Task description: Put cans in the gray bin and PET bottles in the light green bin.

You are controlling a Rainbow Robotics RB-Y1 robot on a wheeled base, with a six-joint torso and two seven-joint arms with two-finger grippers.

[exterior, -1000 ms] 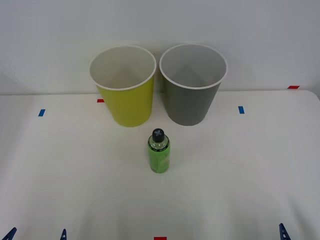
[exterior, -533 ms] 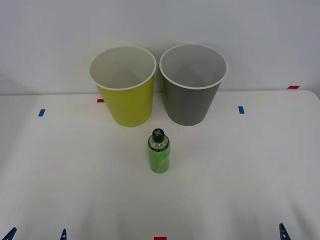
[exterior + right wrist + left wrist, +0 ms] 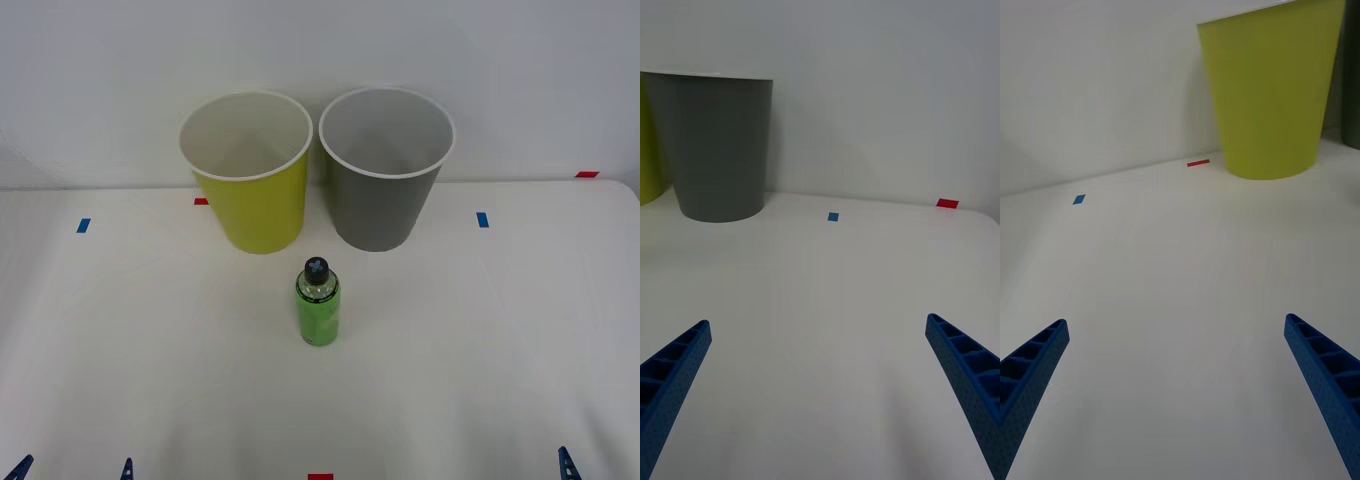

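A small bright green PET bottle (image 3: 318, 306) with a black cap stands upright on the white table, just in front of the gap between the two bins. The light green bin (image 3: 248, 172) stands at the back left and the gray bin (image 3: 384, 169) at the back right, side by side. In the wrist views the light green bin (image 3: 1268, 90) and gray bin (image 3: 715, 145) stand far ahead of the fingers. My left gripper (image 3: 1176, 397) and right gripper (image 3: 818, 397) are both open with nothing between their fingers, low at the table's near edge, with blue fingertips (image 3: 20, 467) showing there.
Small blue tape marks (image 3: 83, 225) and red tape marks (image 3: 586, 174) lie on the table (image 3: 480, 350). A white wall stands behind the bins. No cans are in sight.
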